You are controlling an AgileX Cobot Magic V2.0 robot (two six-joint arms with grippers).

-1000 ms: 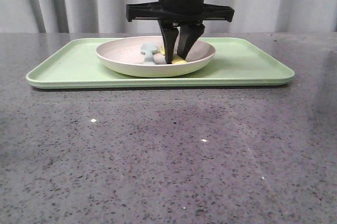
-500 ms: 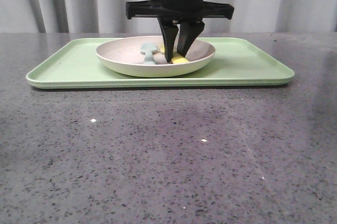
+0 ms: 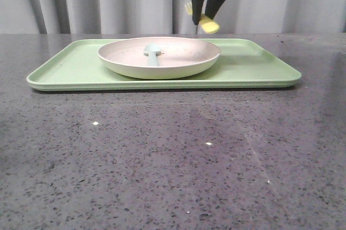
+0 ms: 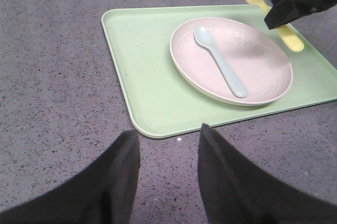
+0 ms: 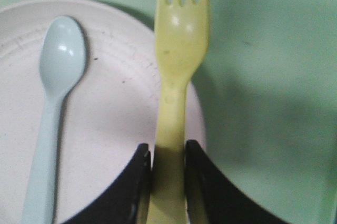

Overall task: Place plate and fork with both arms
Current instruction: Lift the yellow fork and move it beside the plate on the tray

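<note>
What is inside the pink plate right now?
Only the pale blue spoon lies inside the plate. The yellow fork is up in the right gripper, above the plate's edge. Whatever is under the spoon stays hidden.

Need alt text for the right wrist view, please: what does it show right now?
The right gripper is shut on the handle of a small bright yellow plastic fork, held above a pale pinkish-cream round plate. A pale blue spoon lies in the plate, on a light green tray.

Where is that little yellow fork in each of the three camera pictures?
Front view: fork held up in the right gripper, above the plate's right rim.
Left wrist view: fork beyond the plate.
Right wrist view: fork clamped, centre.
Shared landmark: blue spoon in the plate.
</note>
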